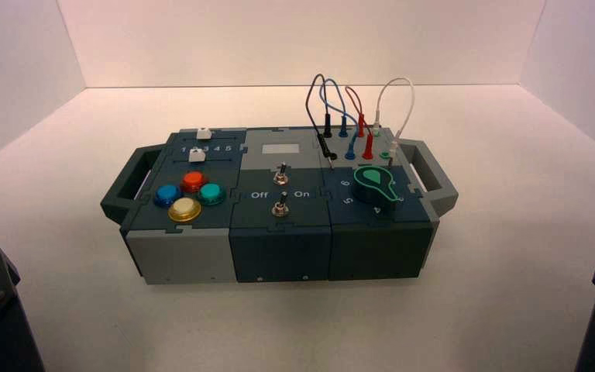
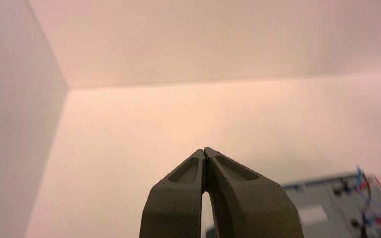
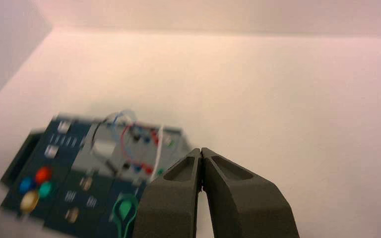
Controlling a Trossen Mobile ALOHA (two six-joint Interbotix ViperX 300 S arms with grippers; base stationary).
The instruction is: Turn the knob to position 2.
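Right gripper moving, well back from box, fingertips pressed together, holding nothing. Knob sits ahead of claw and below it, well apart, on box's right section; green pointer top up. Wires beyond knob, farther from claw. Digit 2 not legible. Left gripper likewise closed, empty, box corner off to its side.

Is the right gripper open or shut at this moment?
Shut. In the right wrist view the right gripper has its fingertips pressed together, holding nothing, well short of the knob.
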